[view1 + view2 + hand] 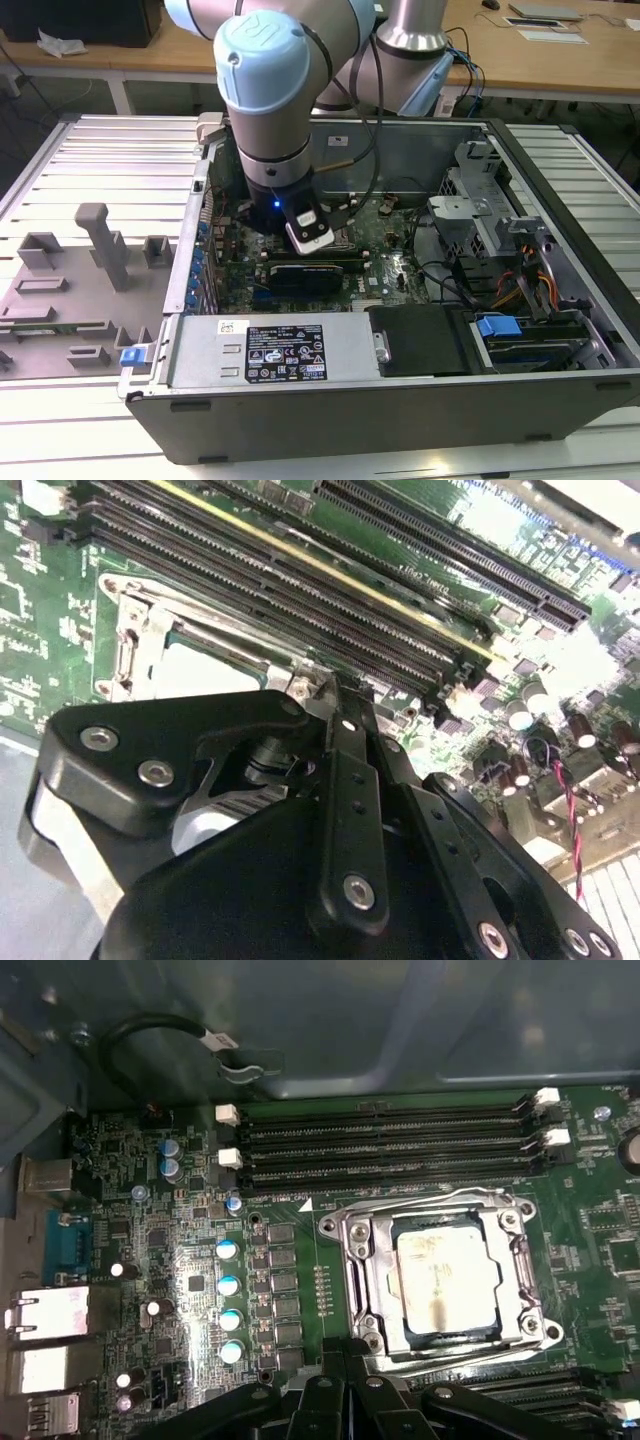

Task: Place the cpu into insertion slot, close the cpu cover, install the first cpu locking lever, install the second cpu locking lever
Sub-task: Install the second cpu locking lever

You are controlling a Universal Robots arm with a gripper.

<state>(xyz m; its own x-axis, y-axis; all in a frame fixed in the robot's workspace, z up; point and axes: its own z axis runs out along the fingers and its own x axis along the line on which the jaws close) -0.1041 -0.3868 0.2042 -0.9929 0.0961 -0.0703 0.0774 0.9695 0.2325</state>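
My hand [335, 715] low over the mobo socket, fingers together, nothing held.
The cpu [443, 1282] sits in its slot w/ the cpu cover [437, 1222] down around it.

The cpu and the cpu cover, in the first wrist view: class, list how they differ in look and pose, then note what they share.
The cpu is a solid, pale silvery-tan square; the cpu cover is a shiny metal frame with an open square window. The cpu lies in the middle, seen through that window; the cpu cover runs around it and reaches further out on every side. Shared: both lie flat at the socket on the green motherboard, and both are metallic.
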